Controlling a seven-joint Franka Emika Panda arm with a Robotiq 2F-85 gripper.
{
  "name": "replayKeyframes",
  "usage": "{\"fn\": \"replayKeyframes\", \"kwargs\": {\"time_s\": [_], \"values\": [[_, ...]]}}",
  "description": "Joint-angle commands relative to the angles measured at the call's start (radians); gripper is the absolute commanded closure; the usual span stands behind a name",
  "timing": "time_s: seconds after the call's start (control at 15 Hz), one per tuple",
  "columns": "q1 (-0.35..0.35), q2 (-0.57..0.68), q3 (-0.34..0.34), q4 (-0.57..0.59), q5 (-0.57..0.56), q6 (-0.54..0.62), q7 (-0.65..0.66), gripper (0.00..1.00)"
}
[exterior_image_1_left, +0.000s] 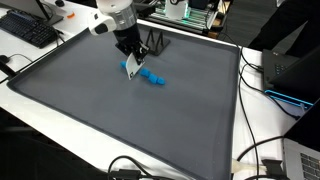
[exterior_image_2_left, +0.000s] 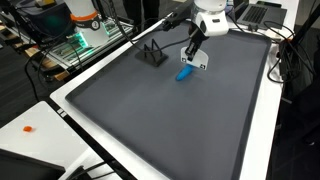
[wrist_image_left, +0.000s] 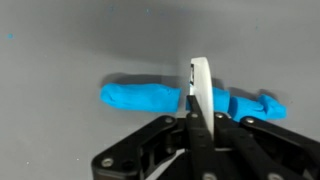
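The pincer (exterior_image_1_left: 130, 66) hangs low over the dark grey surface (exterior_image_1_left: 120, 135), near its far edge in both exterior views. Its two fingers are drawn together, so it is clenched. In the wrist view a thin white strip (wrist_image_left: 200, 85) stands upright at the fingertips. That strip is a flat white card pinched between the fingers. In an exterior view the same pale piece (exterior_image_2_left: 203, 64) shows at the tip of the arm.

Separate blue pieces lie in a row on the surface right by the pincer. The row is long and lumpy, with one rounded end and one narrower, knobbly end. In the wrist view it stretches from side to side, and the white strip crosses in front of it a little off its middle, towards the knobbly end. In an exterior view the blue row (exterior_image_1_left: 153, 79) lies just beside the fingertips, one end close under them. In an exterior view from the opposite side it (exterior_image_2_left: 185, 73) lies just in front of the pincer. Whether the strip touches it or only hangs above it cannot be told.

A small black stand (exterior_image_2_left: 151, 53) sits on the surface near the far edge, apart from the blue pieces. A keyboard (exterior_image_1_left: 30, 28) lies off the surface at one corner.
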Motion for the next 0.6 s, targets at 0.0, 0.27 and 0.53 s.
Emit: {"fn": "replayKeyframes", "kwargs": {"time_s": [0.0, 0.27, 0.53], "values": [[-0.009, -0.042, -0.01, -0.026, -0.019, -0.01, 0.003, 0.99], [-0.015, -0.044, -0.025, -0.024, -0.03, -0.01, 0.004, 0.99], [-0.025, -0.033, -0.035, -0.026, -0.045, -0.01, 0.002, 0.99]]}}
